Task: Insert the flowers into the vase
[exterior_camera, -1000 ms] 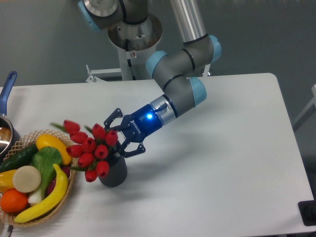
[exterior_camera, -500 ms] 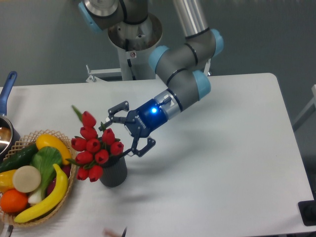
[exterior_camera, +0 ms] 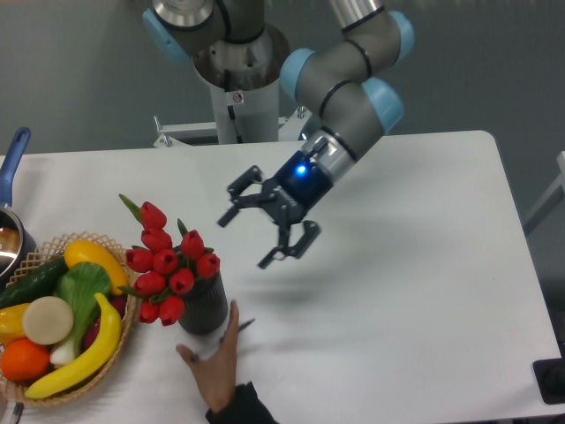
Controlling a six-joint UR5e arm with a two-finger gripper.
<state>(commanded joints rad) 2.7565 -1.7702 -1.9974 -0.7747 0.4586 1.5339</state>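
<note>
The flowers (exterior_camera: 168, 265), a bunch of red tulip buds with green leaves, stand in the vase (exterior_camera: 206, 305), a small dark grey cylinder on the white table. The buds lean out over the vase's left side. My gripper (exterior_camera: 258, 235) is open and empty, lifted above the table up and to the right of the flowers, clear of them.
A human hand (exterior_camera: 214, 367) reaches in from the bottom edge, fingers next to the vase's base. A wicker basket (exterior_camera: 122, 340) of fruit and vegetables sits at the left. A blue-handled pot (exterior_camera: 11, 190) is at the far left edge.
My gripper has moved up and right, away from the flowers, which stay in the vase. A human hand has come in from the bottom toward the vase.
</note>
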